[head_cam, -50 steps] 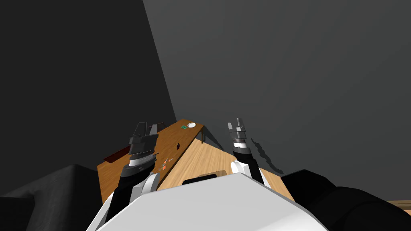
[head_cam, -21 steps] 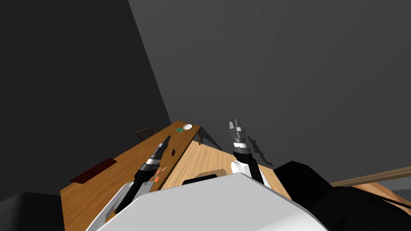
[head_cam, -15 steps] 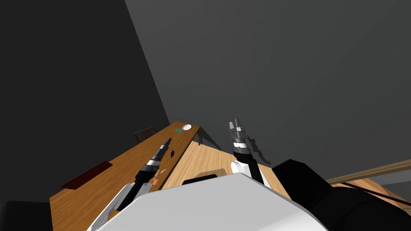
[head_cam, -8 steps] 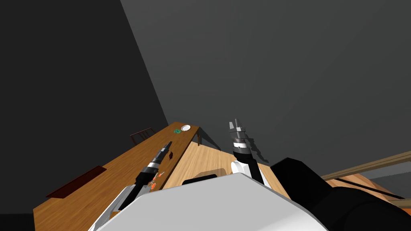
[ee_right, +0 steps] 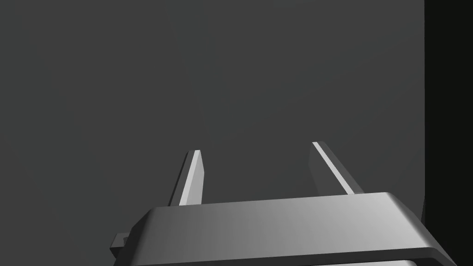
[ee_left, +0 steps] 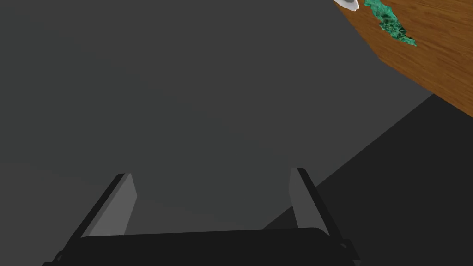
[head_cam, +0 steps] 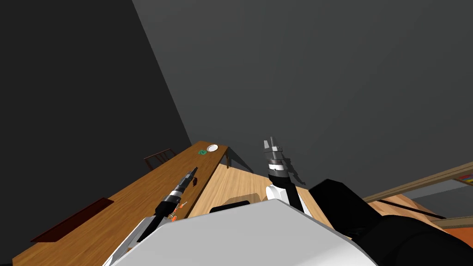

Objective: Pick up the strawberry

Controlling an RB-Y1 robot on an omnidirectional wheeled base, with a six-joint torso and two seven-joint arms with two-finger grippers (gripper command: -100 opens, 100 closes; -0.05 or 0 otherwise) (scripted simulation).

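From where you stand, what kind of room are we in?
Probably a dining room: a long brown wooden table, a dark wooden chair on its far side, and a small white round plate near its far end.

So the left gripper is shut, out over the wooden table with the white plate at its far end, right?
No: the left gripper is open, fingers apart with nothing between them, as the left wrist view shows. It is out over the wooden table, the white plate at its far end.
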